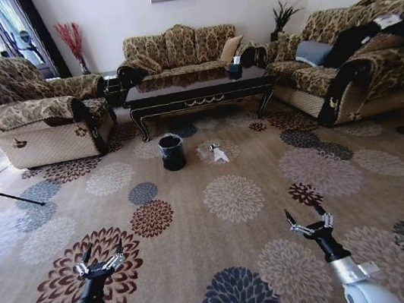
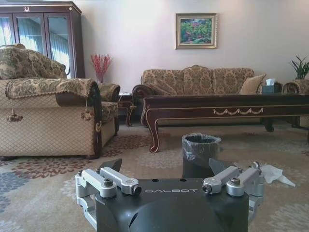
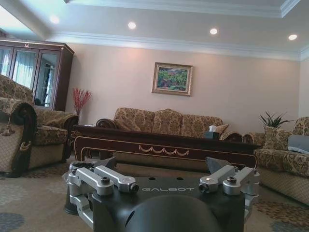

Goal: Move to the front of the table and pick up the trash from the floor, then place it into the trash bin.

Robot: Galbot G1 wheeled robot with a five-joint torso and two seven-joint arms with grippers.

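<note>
Landmark: the worktop [image 1: 196, 89], a long dark low one with gold scrollwork on its front edge, far across the floor [image 1: 235, 215].

Left of the worktop: a patterned armchair [image 1: 35, 116], with a vase of red stems [image 1: 74, 41] in the corner behind it.

Left tool [image 1: 99, 264]: held low over the carpet, well short of the worktop and left of its midline. Fingers spread wide, nothing between them. In the left wrist view the same tool [image 2: 166, 186] points toward the worktop [image 2: 227, 108].

Bin [image 1: 172, 152]: small, black, bag-lined, standing on the carpet just in front of the worktop, below its left half. In the left wrist view the bin [image 2: 199, 152] sits straight ahead, nearer than the worktop's front leg.

Trash [image 1: 216, 152]: white crumpled paper and a small clear piece, lying on the carpet in front of the worktop's middle, just right of the bin, apart from it. White paper [image 2: 276, 174] also seen in the left wrist view.

Behind the worktop: a sofa [image 1: 178, 47] against the wall.

Right tool [image 1: 310, 224]: low over the carpet, well short of the worktop, level with its right end. Fingers wide open, empty. The right wrist view of it [image 3: 164, 186] faces the worktop's front [image 3: 164, 147].

Right of the worktop: a second sofa [image 1: 356, 58].
</note>
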